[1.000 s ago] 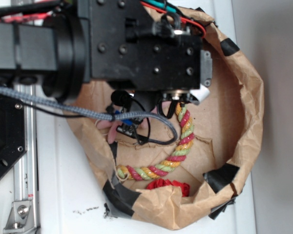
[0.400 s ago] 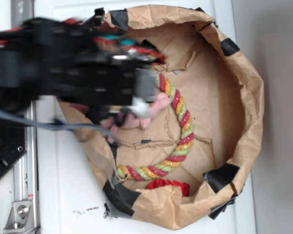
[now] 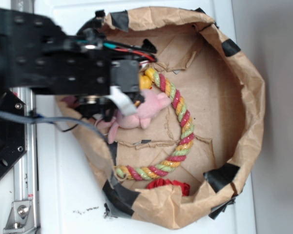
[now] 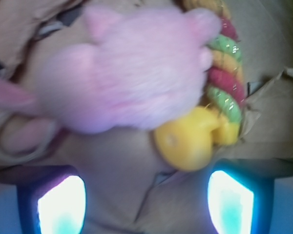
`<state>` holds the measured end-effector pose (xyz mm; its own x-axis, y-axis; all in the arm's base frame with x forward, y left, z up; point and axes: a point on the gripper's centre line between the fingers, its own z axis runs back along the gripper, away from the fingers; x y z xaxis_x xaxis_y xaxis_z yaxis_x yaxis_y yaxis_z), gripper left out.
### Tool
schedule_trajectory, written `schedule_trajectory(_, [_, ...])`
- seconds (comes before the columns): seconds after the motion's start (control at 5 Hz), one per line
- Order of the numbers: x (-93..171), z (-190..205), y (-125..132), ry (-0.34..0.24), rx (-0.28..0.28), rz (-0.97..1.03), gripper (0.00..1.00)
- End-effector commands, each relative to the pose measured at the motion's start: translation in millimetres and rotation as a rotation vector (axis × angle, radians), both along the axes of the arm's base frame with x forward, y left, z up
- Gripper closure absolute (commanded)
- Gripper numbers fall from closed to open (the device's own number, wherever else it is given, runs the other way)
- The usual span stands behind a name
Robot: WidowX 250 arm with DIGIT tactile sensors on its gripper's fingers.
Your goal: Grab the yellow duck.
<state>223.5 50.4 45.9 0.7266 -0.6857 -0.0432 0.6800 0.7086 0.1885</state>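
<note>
In the exterior view, a round brown paper basket (image 3: 244, 97), patched with black tape along its rim, sits on a white tabletop (image 3: 63, 195). Inside lie a red-yellow-green twisted rope (image 3: 183, 122) curved in an arc, a pink plush animal (image 3: 144, 111) against the rope's inner side, and a red fabric item (image 3: 168, 185) by the near wall. Only a sliver of the yellow duck (image 3: 145, 82) shows, wedged between the plush and the rope's upper end, right at the edge of the black arm (image 3: 53, 58). The arm covers the basket's left part, with a grey cable (image 3: 39, 119) trailing from it. A metal rail (image 3: 24, 170) runs along the table's left side, and a grey wall (image 3: 283, 117) fills the right. The gripper itself is hidden under the arm here.

In the wrist view, the yellow duck (image 4: 188, 141) lies on the cardboard floor, touching the pink plush animal (image 4: 122, 73) above it and the twisted rope (image 4: 224, 87) to its right. The gripper (image 4: 146, 204) hangs above with its 2 fingers (image 4: 61, 204) spread wide, nothing between them; the duck sits nearer the right finger.

Compared with 0.4 s ago, the arm has shifted upward and left in the exterior view, uncovering the rope's upper end and more of the plush; 1.0 s ago it hid the basket's top half.
</note>
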Motion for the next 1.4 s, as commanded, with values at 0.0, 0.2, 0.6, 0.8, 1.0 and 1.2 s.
schedule_trajectory(0.0, [15,8,-13,-0.036,-0.01,-0.059,0.0])
schedule_trajectory(0.2, [16,11,-17,-0.029,-0.053,-0.094,0.0])
schedule_trajectory(0.6, [38,-25,-6,0.005,0.003,-0.086,0.0])
schedule_trajectory(0.8, [41,-31,5,0.007,0.001,-0.029,0.07])
schedule_trajectory(1.0, [32,-13,-3,-0.04,-0.003,-0.045,1.0])
schedule_trajectory(1.2, [29,-5,-3,-0.055,-0.004,-0.042,1.0])
